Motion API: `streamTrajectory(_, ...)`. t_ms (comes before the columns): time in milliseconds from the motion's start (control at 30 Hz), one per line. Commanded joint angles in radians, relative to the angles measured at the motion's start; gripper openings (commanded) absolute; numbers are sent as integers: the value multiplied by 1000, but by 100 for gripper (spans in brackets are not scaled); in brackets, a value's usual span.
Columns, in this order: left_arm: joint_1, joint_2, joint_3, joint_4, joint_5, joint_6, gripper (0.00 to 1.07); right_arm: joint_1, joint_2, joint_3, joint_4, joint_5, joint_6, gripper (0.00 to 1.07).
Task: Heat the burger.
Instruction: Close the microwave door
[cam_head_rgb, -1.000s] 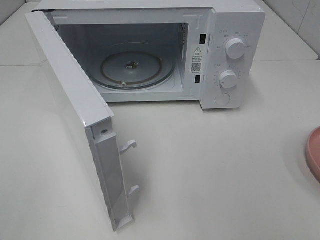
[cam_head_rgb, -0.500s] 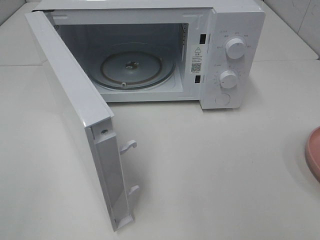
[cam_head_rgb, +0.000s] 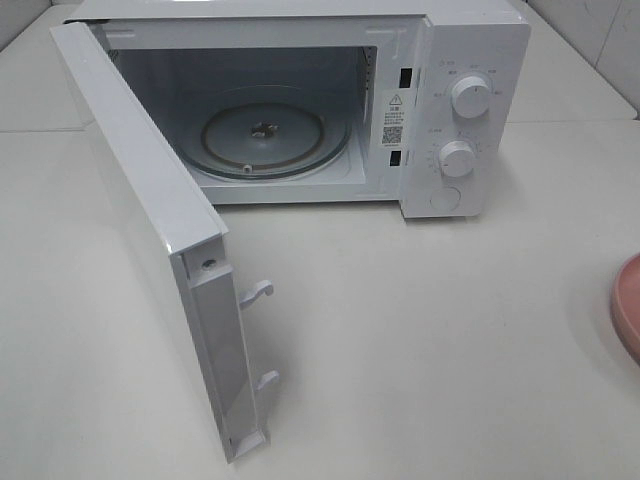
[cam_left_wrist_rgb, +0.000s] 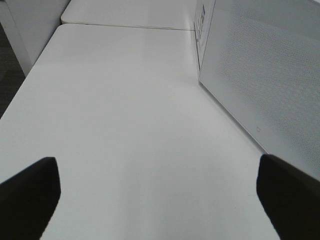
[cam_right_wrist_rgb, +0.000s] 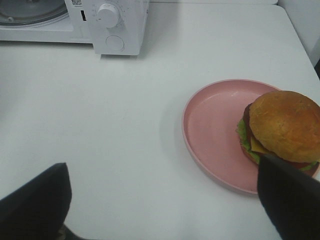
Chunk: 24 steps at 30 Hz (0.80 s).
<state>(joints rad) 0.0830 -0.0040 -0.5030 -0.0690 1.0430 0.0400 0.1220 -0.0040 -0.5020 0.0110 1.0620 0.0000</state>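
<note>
Two grippers show only in their own wrist views, and neither arm appears in the high view. The left gripper (cam_left_wrist_rgb: 160, 192) hangs high over bare table (cam_left_wrist_rgb: 125, 125), its dark fingertips (cam_left_wrist_rgb: 30, 192) spread wide with nothing between them; the door (cam_left_wrist_rgb: 265, 75) stands just beside it on its right. The right gripper (cam_right_wrist_rgb: 165, 200) also has its fingers (cam_right_wrist_rgb: 35, 200) spread wide and holds nothing. It is poised above the table near the plate (cam_right_wrist_rgb: 215, 125), and one fingertip overlaps the near edge of the burger (cam_right_wrist_rgb: 282, 127) in that view; whether it touches I cannot tell.

That burger sits on the right part of the pink plate, which lies on the table right of and nearer than the microwave (cam_head_rgb: 470, 60). In the high view only the plate's rim (cam_head_rgb: 628, 305) shows at the right edge.

On the microwave, the door (cam_head_rgb: 140, 210) is swung wide to the left, baring the glass turntable (cam_head_rgb: 265, 135). A sticker (cam_head_rgb: 393, 115) with a warning triangle and a square code sits on the frame beside the cavity; its text is too small to read, as are the marks around the two knobs (cam_head_rgb: 470, 96).
</note>
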Motion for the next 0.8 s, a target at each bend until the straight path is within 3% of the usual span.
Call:
streamTrajectory(33,-5,-4,3,-2,-7,-8,100,-53,-22,0,-3,-7,-11,98)
streamTrajectory(200,-5,-4,3,-2,-7,-8,100,-157,-22,0,18,-7,-20,98)
streamTrajectory(800,-5,-4,3,-2,-7,-8,100,-156,-22,0,17,-7,-34,98)
